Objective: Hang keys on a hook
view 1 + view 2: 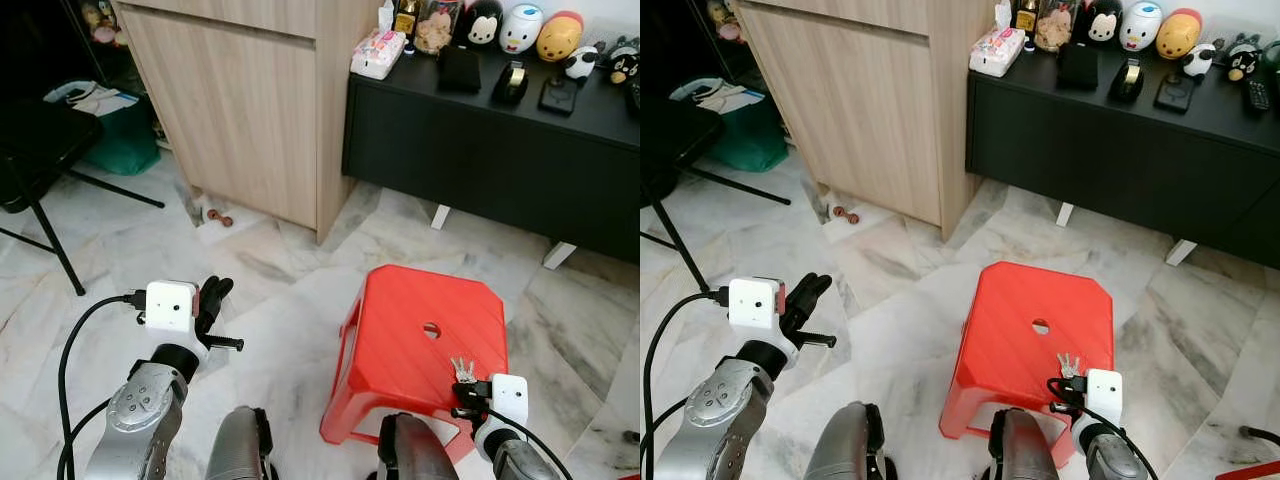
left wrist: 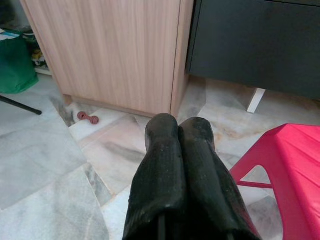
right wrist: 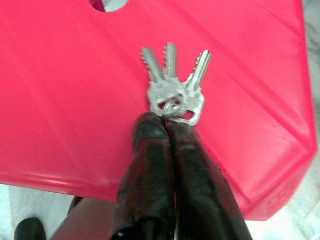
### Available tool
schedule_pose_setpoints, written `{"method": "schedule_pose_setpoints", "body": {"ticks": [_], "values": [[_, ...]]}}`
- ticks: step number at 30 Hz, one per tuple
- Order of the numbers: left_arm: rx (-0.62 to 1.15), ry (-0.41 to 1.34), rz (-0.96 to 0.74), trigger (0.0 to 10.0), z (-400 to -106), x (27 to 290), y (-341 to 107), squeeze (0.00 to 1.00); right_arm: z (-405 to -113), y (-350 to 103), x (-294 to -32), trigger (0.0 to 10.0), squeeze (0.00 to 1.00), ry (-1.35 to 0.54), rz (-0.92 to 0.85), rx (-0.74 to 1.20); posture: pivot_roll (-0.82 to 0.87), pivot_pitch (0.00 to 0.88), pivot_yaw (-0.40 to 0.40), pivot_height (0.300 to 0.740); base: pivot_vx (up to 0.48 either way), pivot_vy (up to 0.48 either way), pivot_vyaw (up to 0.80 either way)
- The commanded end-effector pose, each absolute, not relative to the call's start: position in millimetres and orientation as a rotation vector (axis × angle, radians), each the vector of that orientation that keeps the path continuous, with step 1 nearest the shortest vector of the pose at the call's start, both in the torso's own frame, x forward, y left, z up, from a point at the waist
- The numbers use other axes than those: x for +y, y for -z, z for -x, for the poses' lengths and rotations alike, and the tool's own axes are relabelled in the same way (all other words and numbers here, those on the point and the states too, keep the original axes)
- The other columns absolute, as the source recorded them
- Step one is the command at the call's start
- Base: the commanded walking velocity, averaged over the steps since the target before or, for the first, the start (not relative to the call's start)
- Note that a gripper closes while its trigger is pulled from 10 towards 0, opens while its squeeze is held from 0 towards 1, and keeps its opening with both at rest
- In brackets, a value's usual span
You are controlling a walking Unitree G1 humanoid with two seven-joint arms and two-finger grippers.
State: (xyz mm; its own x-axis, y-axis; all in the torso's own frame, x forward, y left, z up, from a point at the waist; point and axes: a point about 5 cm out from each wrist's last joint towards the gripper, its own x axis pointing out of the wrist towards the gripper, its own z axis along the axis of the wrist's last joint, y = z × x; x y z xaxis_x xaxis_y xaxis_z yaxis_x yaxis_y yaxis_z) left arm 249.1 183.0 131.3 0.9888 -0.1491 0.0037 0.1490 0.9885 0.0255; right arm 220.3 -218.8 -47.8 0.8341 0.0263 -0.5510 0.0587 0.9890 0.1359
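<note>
The red stool (image 1: 425,350) serves as the reference landmark, standing on the marble floor (image 1: 270,270) directly ahead of the robot. Beyond the red stool and toward the robot's left stands the wooden cabinet (image 1: 230,90); beyond it toward the right stands the black sideboard (image 1: 500,140), its top lined with figurines (no hook can be made out on either unit, so the target probably lies outside this field of view). The left gripper (image 1: 212,300) is raised well clear of the red stool on its left side, fingers pressed together on nothing, apparently parked so that it does not obstruct the working arm. The right gripper (image 3: 167,122) is over the near right corner of the red stool, its two fingers clamped on the ring end of the keys (image 3: 175,87). Three blades fan out ahead of the fingertips, above the seat surface. Gripping at the ring leaves the blades presented forward, with the ring not free for threading over a hook.
</note>
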Motion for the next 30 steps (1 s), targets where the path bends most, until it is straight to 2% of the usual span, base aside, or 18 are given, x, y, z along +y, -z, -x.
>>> {"method": "schedule_pose_setpoints", "body": {"ticks": [1,19,21,23,25,30], "values": [[0.001,0.161,-0.041,10.0,-249,180,-131,0.0,-212,54,-217,0.0,0.0,0.01,-0.148,0.618,0.04,0.152,-0.022,0.621,0.0,0.0,0.0],[-0.011,0.171,-0.04,10.0,-260,177,-128,0.0,-220,46,-220,0.0,0.0,0.079,-0.165,0.531,0.01,0.101,-0.027,0.621,0.0,0.0,0.0],[-0.014,0.174,-0.04,10.0,-261,177,-128,0.0,-251,9,-212,0.0,0.0,0.015,-0.131,0.253,0.01,0.095,-0.028,0.621,0.0,0.0,0.0],[-0.016,0.175,-0.04,10.0,-262,176,-128,0.0,-267,-34,-205,0.0,0.0,-0.024,-0.095,0.041,0.01,0.093,-0.029,0.621,0.0,0.0,0.0],[-0.022,0.175,-0.039,10.0,-264,176,-129,0.0,-271,-62,-200,0.0,0.0,-0.037,-0.083,-0.046,0.01,0.09,-0.031,0.621,0.0,0.0,0.0],[-0.027,0.173,-0.039,10.0,-264,176,-129,0.0,-278,-74,-199,0.0,0.0,-0.047,-0.099,-0.089,0.01,0.087,-0.035,0.621,0.0,0.0,0.0]]}}
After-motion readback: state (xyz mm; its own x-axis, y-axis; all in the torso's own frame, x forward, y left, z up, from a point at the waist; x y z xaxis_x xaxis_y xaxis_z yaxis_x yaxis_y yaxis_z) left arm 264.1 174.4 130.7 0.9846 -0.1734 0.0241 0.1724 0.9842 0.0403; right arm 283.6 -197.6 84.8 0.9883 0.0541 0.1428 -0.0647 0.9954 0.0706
